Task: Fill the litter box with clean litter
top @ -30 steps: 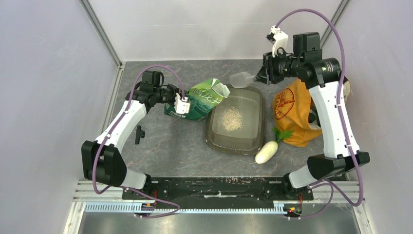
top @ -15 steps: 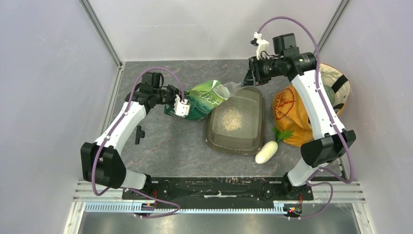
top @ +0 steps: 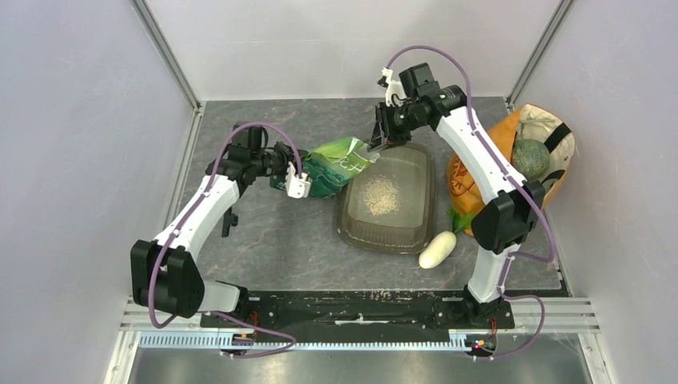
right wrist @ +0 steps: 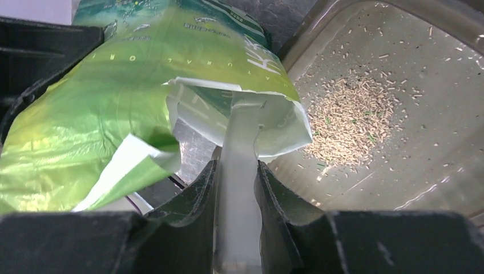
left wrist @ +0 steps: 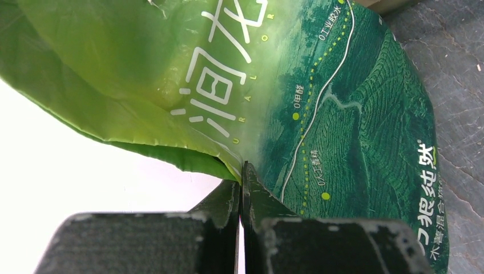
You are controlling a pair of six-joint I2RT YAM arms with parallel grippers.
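Right pincer (right wrist: 237, 171): jaws clamped on the handle of a translucent white scoop (right wrist: 240, 142).
Scoop: front end inside the torn-open mouth of the green bag (right wrist: 114, 97).
Litter box (right wrist: 445, 142): just beside the bag mouth, holding a small heap of clean litter (right wrist: 351, 123) with stray granules around it.

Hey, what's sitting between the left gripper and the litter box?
The green bag. The left gripper pinches one end, and the bag's open mouth points toward the litter box. The top view shows it.
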